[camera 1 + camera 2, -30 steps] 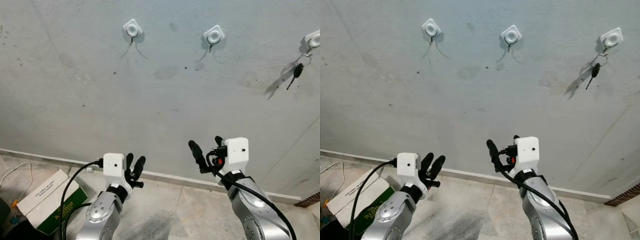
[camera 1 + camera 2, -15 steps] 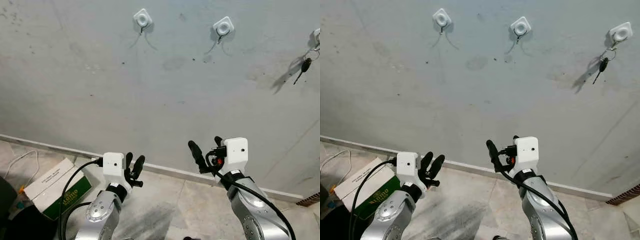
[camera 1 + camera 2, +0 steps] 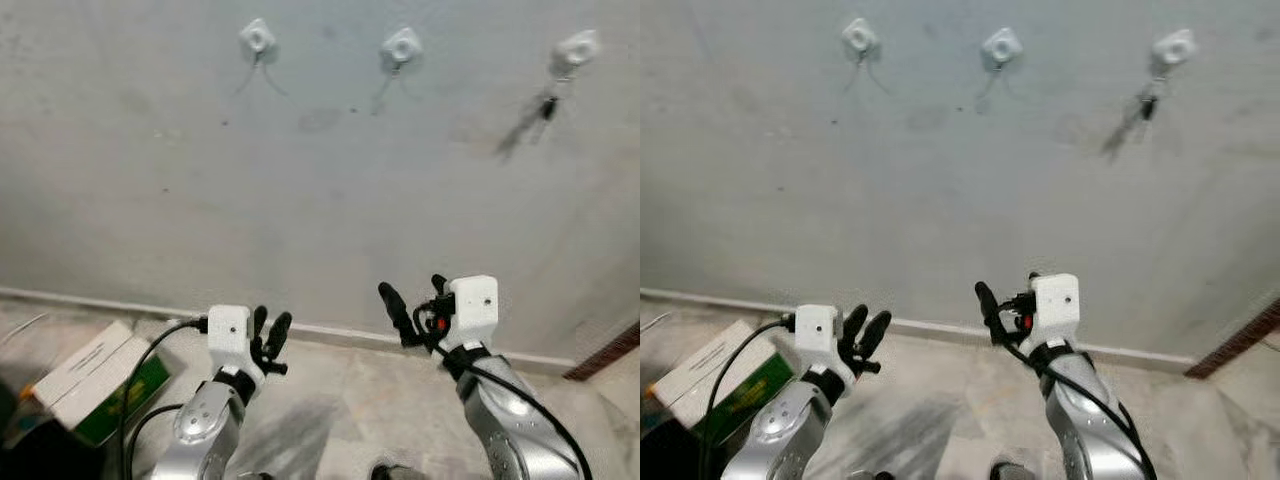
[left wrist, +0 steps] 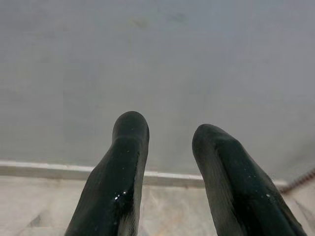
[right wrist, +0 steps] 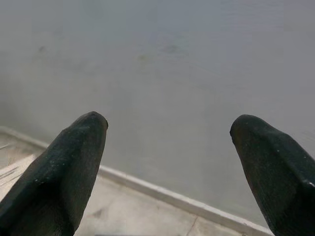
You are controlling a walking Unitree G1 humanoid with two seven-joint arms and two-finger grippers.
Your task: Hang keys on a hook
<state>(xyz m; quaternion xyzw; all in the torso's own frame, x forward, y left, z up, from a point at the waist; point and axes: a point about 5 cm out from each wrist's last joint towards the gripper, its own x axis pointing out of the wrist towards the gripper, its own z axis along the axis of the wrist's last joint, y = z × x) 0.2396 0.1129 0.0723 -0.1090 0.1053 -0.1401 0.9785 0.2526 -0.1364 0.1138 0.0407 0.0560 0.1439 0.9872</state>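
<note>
Already the keys (image 3: pixel 545 105) hang from the rightmost wall hook (image 3: pixel 573 50) on the far wall, so the task looks done. Both the left gripper (image 3: pixel 268 335) and right gripper (image 3: pixel 412 305) are held low, fingers parted, holding nothing.

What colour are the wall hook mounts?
White, all three; the right hook carries the keys. Clearest in the left eye view.
</note>
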